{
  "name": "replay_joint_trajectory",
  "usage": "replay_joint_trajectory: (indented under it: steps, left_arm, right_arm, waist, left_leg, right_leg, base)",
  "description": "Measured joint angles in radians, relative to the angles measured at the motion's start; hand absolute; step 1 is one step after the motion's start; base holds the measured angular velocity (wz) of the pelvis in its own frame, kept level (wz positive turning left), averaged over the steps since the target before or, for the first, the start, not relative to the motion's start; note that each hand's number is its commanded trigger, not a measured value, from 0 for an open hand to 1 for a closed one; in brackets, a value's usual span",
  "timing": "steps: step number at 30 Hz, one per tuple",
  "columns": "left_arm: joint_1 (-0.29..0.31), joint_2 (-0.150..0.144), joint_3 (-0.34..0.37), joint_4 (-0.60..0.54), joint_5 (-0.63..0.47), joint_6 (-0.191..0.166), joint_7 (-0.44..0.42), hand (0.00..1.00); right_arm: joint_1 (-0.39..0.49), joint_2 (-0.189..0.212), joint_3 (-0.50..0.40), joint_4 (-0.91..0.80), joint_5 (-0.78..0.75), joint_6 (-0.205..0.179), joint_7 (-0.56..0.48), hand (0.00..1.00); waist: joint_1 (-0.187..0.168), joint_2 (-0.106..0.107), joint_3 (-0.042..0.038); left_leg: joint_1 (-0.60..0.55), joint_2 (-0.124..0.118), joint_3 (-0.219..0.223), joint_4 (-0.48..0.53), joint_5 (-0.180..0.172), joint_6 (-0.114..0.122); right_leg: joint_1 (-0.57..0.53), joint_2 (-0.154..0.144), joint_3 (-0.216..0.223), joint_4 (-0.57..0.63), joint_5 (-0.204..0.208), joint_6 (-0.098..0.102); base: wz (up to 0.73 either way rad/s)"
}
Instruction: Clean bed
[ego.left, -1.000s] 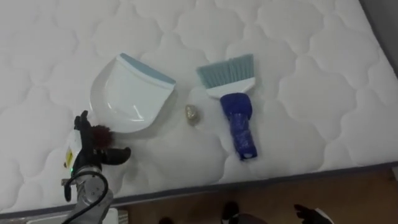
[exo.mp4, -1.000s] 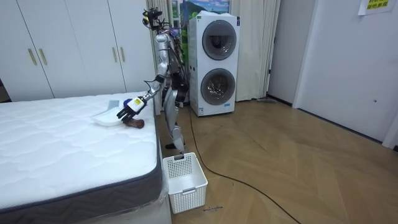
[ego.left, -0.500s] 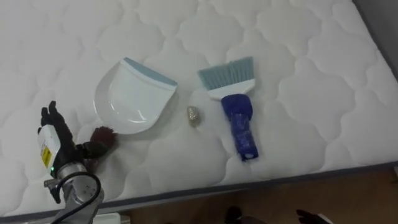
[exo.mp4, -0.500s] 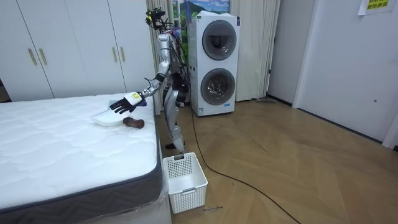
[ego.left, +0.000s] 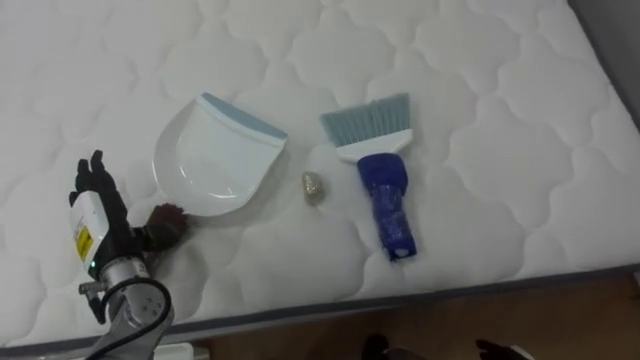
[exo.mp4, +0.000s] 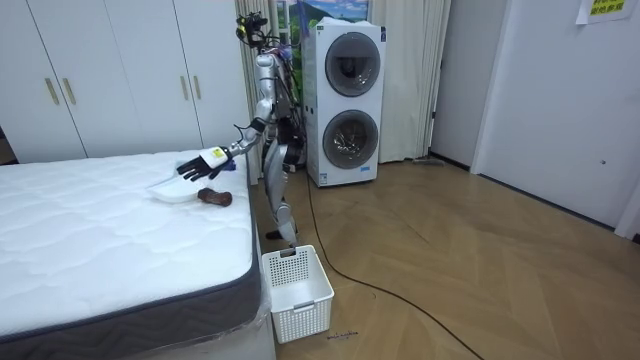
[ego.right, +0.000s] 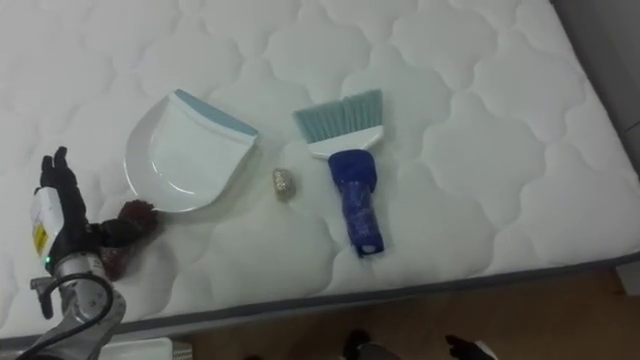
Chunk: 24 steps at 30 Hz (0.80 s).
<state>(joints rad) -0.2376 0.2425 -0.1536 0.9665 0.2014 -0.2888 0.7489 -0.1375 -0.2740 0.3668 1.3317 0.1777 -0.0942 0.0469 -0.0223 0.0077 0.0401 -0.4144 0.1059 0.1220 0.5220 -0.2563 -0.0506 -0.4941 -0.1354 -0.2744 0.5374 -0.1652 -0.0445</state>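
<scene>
On the white quilted mattress (ego.left: 480, 110) lies a white dustpan (ego.left: 215, 155) with a blue-grey lip. To its right is a brush (ego.left: 380, 180) with pale blue bristles and a dark blue handle. A small crumpled yellowish ball (ego.left: 313, 186) sits between them. A dark red fuzzy clump (ego.left: 165, 224) rests by the dustpan's near left rim. My left hand (ego.left: 95, 205) is raised just left of the clump, open with straight fingers and holding nothing. My right hand (ego.left: 497, 348) is a dark bit at the bottom edge, over the floor.
I stand at the bed's (exo.mp4: 120, 240) side near its corner. The mattress edge (ego.left: 450, 290) runs along the bottom. A white slatted basket (exo.mp4: 297, 292) sits on the wooden floor by the bed. Stacked washing machines (exo.mp4: 345, 105) and wardrobes (exo.mp4: 120, 80) are behind.
My left hand has lifted off the dark red clump, moved left and straightened its fingers. The clump stays on the mattress beside the dustpan.
</scene>
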Motion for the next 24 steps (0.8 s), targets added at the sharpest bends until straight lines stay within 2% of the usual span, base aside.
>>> replay_joint_trajectory:
  steps: [6,11,15,20,24]
  left_arm:
    - [-0.001,0.0,-0.024,0.041,-0.058,0.001,-0.062,0.0]
    - [-0.001,0.0,-0.03,0.132,-0.078,0.007,-0.105,0.0]
    - [-0.001,0.0,-0.027,0.141,-0.095,0.01,-0.122,0.0]
    - [-0.007,-0.007,-0.027,0.158,-0.136,0.024,-0.135,0.0]
    - [-0.021,-0.004,-0.024,0.158,-0.172,0.025,-0.136,0.0]
  right_arm:
    - [-0.003,-0.005,0.026,-0.004,0.015,0.0,-0.001,0.0]
    - [-0.002,-0.004,0.035,-0.005,0.017,-0.001,-0.001,0.0]
    - [-0.005,-0.005,0.035,-0.007,0.016,-0.001,-0.001,0.0]
    - [-0.007,-0.005,0.045,-0.019,0.017,-0.001,-0.008,0.0]
    - [-0.006,-0.004,0.043,-0.028,0.017,-0.001,-0.012,0.0]
  waist:
    - [-0.001,-0.002,0.0012]
    - [-0.001,-0.003,0.0022]
    - [0.0,-0.008,0.0031]
    - [-0.001,-0.014,0.0054]
    - [-0.001,-0.025,0.0097]
  left_leg:
    - [-0.031,0.003,0.0,0.019,-0.004,0.005]
    - [-0.038,0.004,0.001,0.025,-0.011,0.009]
    - [-0.072,0.005,0.001,0.044,-0.016,0.011]
    - [-0.115,0.007,0.001,0.089,-0.038,0.015]
    - [-0.139,0.006,0.004,0.102,-0.042,0.017]
  right_leg:
    - [-0.016,-0.001,-0.004,0.001,0.001,0.001]
    - [-0.019,-0.002,-0.005,0.003,0.0,0.005]
    - [-0.053,-0.003,-0.003,0.021,-0.001,0.007]
    - [-0.093,-0.005,0.006,0.051,-0.014,0.012]
    - [-0.121,-0.006,0.015,0.063,-0.017,0.014]
  base:
    - [0.01]
    - [0.0]
    - [0.0]
    - [0.0]
    - [0.0]
